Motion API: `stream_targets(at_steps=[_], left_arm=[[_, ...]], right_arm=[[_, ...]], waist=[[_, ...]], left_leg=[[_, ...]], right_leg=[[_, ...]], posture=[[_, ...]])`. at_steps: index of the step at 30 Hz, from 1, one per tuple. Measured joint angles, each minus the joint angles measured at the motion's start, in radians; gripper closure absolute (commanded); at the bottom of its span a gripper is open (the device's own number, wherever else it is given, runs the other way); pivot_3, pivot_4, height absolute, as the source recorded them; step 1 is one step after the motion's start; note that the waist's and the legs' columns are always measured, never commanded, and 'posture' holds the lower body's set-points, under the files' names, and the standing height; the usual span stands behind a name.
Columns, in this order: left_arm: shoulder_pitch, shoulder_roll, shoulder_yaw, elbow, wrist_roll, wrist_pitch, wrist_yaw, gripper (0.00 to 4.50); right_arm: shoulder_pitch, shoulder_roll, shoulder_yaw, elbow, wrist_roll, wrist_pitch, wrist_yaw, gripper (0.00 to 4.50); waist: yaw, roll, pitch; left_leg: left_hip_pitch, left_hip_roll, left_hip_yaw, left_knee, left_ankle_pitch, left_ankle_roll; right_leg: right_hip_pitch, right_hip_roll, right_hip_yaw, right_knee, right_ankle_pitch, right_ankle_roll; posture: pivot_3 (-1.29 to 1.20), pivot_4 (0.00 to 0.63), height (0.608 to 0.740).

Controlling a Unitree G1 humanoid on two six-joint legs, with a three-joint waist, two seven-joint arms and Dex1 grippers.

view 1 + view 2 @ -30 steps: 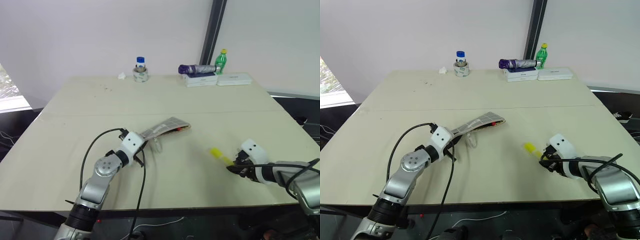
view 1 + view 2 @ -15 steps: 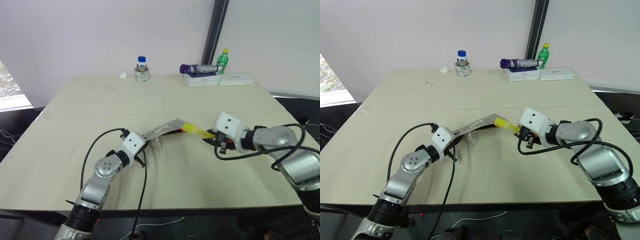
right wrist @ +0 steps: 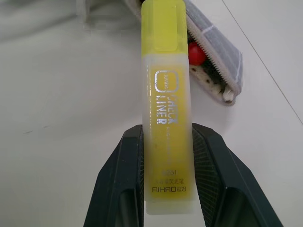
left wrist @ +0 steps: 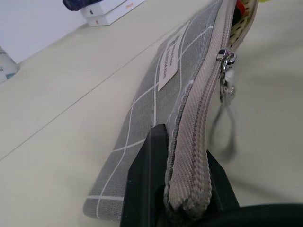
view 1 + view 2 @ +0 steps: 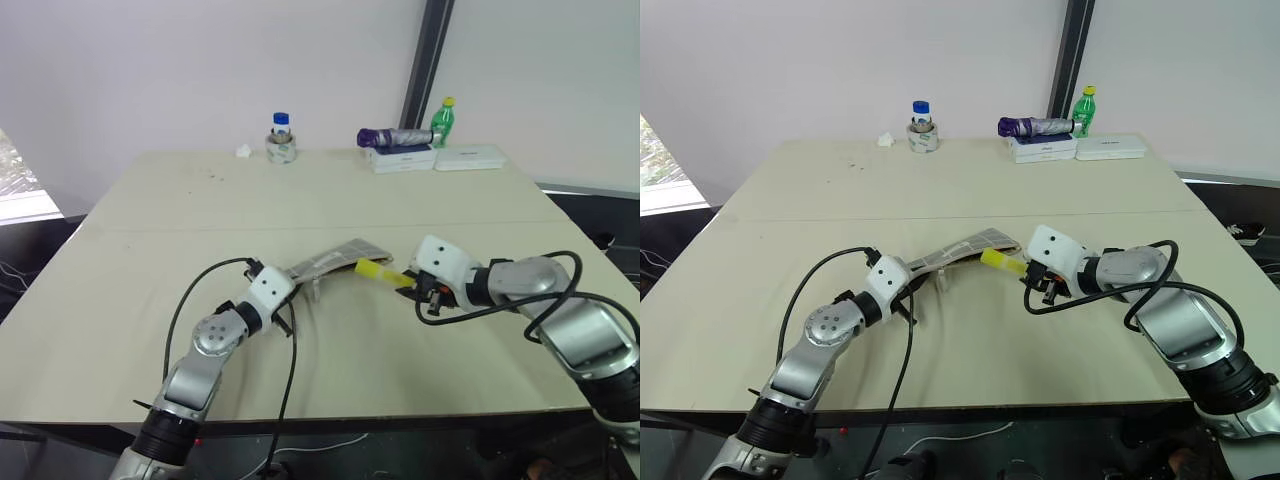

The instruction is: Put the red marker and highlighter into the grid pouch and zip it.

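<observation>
Right end effector (image 3: 165, 177) clamps the highlighter (image 3: 165, 104) — tip at the grid pouch (image 4: 189, 94) mouth.

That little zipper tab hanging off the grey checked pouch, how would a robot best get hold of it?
Grip the zipper pull by its flat hanging tab, jaws closing on its two broad faces. Come from the open table side of the grid pouch, below the zipper edge, where the tab dangles free. The left gripper pinches the pouch's near end, and the highlighter crowds the mouth, so that side looks clearest.

Even soft light, faint shadows; wrist views' far bg blurry.
</observation>
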Motion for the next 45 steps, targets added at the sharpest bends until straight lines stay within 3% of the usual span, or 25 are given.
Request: stream_targets(at_steps=[16,27,36,42,45], left_arm=[[0.000,0.000,-0.029,-0.011,0.017,-0.022,-0.009,4.50],[-0.003,0.100,-0.147,-0.007,0.168,-0.243,-0.061,4.50],[-0.003,0.099,-0.165,-0.007,0.210,-0.276,-0.068,4.50],[0.003,0.047,-0.151,-0.007,0.187,-0.205,-0.056,4.50],[0.008,0.026,-0.121,-0.011,0.151,-0.139,-0.053,4.50]], right_arm=[[0.000,0.012,0.031,0.016,-0.020,0.006,0.010,3.65],[-0.014,0.021,0.089,0.009,-0.025,0.042,0.054,3.65],[-0.035,0.092,0.114,0.013,-0.027,0.080,0.040,3.65],[-0.048,0.102,0.091,0.005,-0.019,0.075,0.028,0.87],[-0.048,0.079,0.029,-0.008,0.004,0.046,0.041,0.87]], waist=[[0.000,0.000,0.000],[-0.001,0.000,0.000],[-0.001,0.000,0.000],[-0.001,0.000,0.000],[-0.001,0.000,0.000]], left_leg=[[0.000,0.000,0.000,0.000,0.000,0.000],[0.000,0.000,0.000,0.000,0.000,0.000],[0.000,0.000,0.000,0.000,0.000,0.000],[0.000,0.000,0.000,0.000,0.000,0.000],[0.000,0.000,0.000,0.000,0.000,0.000]], right_leg=[[0.000,0.000,0.000,0.000,0.000,0.000],[0.000,0.000,0.000,0.000,0.000,0.000],[0.000,0.000,0.000,0.000,0.000,0.000],[0.000,0.000,0.000,0.000,0.000,0.000],[0.000,0.000,0.000,0.000,0.000,0.000]], posture=[[0.00,0.150,0.740],[0.00,0.150,0.740],[0.00,0.150,0.740],[0.00,0.150,0.740],[0.00,0.150,0.740]])
